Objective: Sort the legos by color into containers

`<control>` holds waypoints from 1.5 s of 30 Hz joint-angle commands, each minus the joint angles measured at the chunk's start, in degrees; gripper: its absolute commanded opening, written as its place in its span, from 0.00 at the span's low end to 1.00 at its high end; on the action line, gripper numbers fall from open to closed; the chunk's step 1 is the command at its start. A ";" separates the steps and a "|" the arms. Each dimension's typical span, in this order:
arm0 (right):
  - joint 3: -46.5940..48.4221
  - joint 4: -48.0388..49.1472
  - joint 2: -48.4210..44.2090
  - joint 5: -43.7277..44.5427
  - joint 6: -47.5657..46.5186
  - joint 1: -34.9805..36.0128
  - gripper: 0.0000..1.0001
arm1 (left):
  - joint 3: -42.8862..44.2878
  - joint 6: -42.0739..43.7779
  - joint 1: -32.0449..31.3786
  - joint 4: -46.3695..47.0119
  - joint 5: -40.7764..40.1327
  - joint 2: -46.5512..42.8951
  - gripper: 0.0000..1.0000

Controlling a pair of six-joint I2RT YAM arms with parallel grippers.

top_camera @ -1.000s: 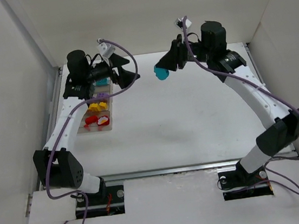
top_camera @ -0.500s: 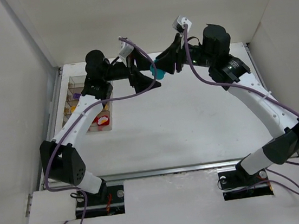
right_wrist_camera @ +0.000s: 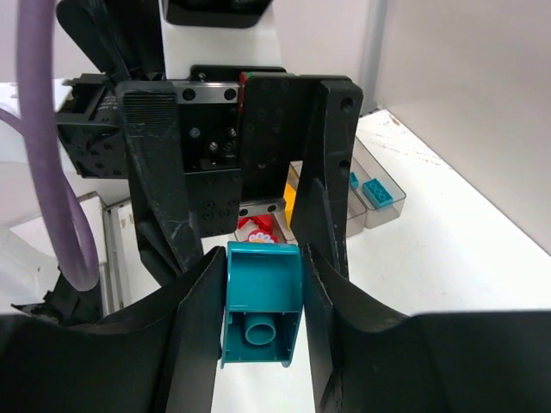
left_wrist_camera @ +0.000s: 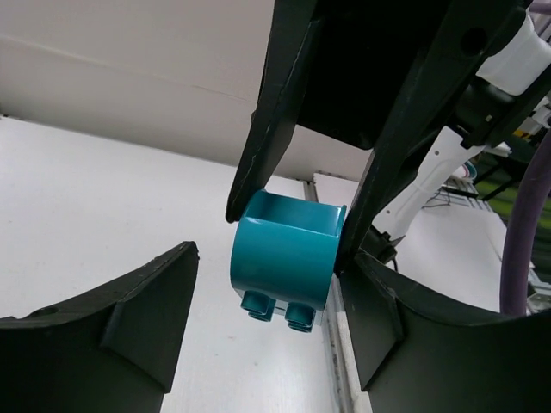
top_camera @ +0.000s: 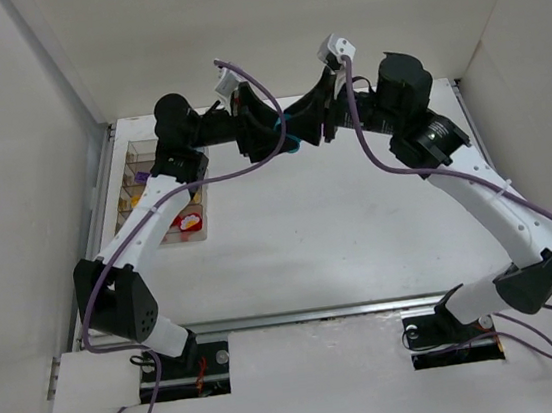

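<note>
Now the left gripper (top_camera: 270, 137) has reached the teal lego (left_wrist_camera: 284, 258).

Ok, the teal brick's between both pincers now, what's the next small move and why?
Probably close the left pincer on the teal brick. Its fingers stand open either side of it, while the right pincer grips it in mid-air.

The right gripper (right_wrist_camera: 261, 258) clamps a teal brick (right_wrist_camera: 261, 301) between its fingers, hollow underside toward the camera. The left gripper (right_wrist_camera: 256, 234) faces it, fingers spread and flanking the brick. Behind, an organizer (right_wrist_camera: 389, 211) on the white surface (right_wrist_camera: 456, 258) contains loose bricks (right_wrist_camera: 380, 191) in teal, red and yellow.
</note>
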 commanded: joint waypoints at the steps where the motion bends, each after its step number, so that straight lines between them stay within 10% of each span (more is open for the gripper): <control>1: -0.07 3.70 -3.02 1.78 -0.61 1.13 0.00 | 0.06 -2.15 -0.66 3.98 0.71 -3.09 0.62; 12: -1.74 4.23 -4.09 2.93 0.45 2.19 0.00 | -1.00 -2.68 -1.18 3.98 1.85 -4.14 0.00; 13: -1.74 4.23 -4.09 3.45 0.97 2.19 0.08 | -1.00 -2.68 -1.18 3.98 1.85 -4.14 0.00; 17: -2.78 4.23 -4.09 5.82 2.55 2.19 1.00 | -3.28 -2.68 -0.66 3.98 1.24 -5.19 0.00; 22: -4.98 4.23 -6.63 18.02 7.11 2.19 1.00 | -9.00 3.18 5.05 -4.42 -6.64 -5.73 0.00; 26: -7.62 4.23 -8.39 27.44 8.53 1.04 1.00 | -2.17 30.85 7.25 -34.92 -26.74 -4.94 0.00; 32: -7.62 3.70 -6.12 26.93 8.53 -1.94 1.00 | -2.15 46.41 13.22 -36.81 -52.44 -1.07 0.00; 40: -3.15 3.70 0.74 23.23 7.92 -4.14 1.00 | -9.62 83.68 17.61 -24.68 -60.11 3.23 0.00; 45: -0.42 3.70 4.43 21.13 7.39 -5.37 1.00 | 2.23 88.19 22.80 -34.94 -53.17 13.68 0.00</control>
